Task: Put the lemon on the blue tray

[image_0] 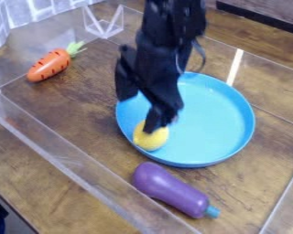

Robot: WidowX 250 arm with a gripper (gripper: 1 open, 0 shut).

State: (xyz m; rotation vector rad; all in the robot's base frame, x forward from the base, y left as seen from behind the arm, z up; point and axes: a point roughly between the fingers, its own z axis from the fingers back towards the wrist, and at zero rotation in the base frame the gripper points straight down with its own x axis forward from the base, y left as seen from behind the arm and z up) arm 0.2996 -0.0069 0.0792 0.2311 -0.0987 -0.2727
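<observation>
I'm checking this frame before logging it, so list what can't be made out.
- Gripper, camera view: its fingertips are motion-blurred, so contact with the lemon cannot be judged.
- Lemon: its top is hidden by the gripper.
- Blue tray: its far-left rim is covered by the arm.

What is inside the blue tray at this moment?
The lemon lies inside the blue tray, near its front-left rim. The gripper hangs just above it and covers its top. The tray floor behind the arm is hidden.
</observation>
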